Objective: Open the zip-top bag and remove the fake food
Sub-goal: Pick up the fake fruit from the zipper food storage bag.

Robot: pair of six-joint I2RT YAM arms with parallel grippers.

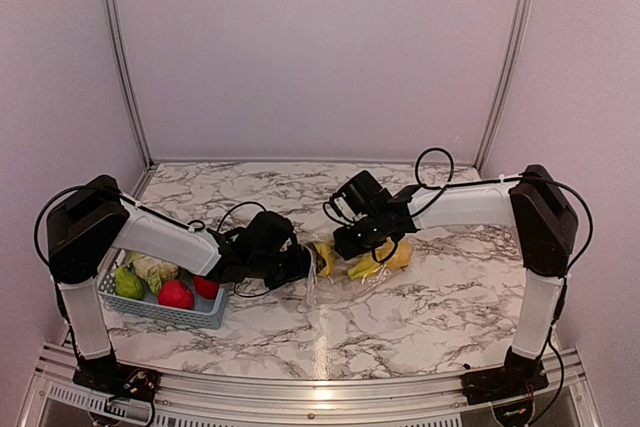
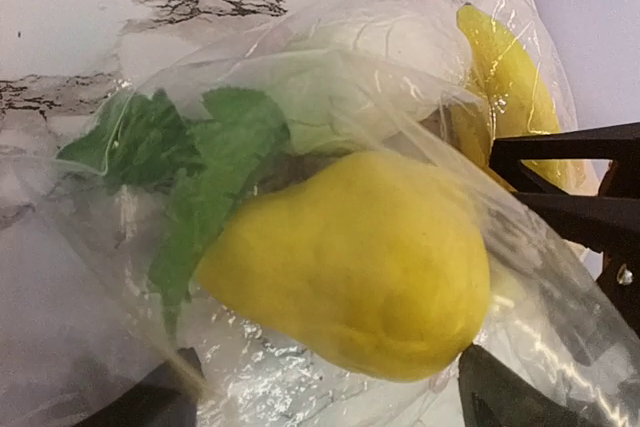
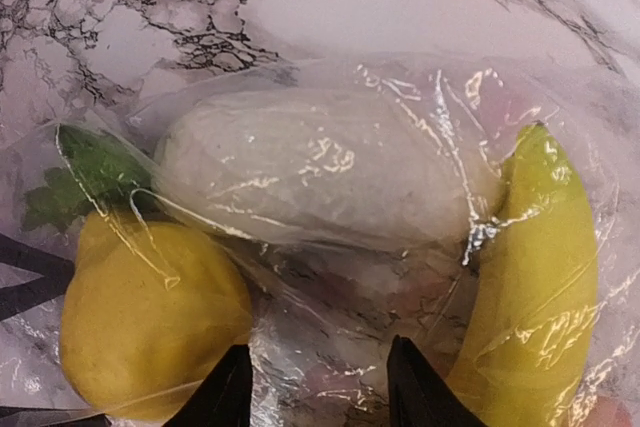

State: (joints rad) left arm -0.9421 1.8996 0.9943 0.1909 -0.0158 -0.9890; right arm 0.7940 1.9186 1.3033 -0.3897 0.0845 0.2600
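Step in hand: opening. The zip-top bag point(image 1: 343, 273) lies mid-worktop point(image 1: 450, 297), between both arms, with fake food inside: lemon point(image 2: 350, 267) with green leaves, banana point(image 3: 535, 267), and a pale lump point(image 3: 320, 167) I can't identify. I can't tell if the seal is open; no zip line shows.

Left tool point(image 2: 325, 402): jaws wide apart, low beside the lemon end, film between them, not clamped. Right tool point(image 3: 318, 387): jaws apart over the film between lemon and banana, pinching nothing that I can see.

Blue basket point(image 1: 165, 315) at left holds other toy produce.

Next, judged: each tool pinches one lip of the mouth and they pull apart. Risk: slippery film, grabbing both layers.
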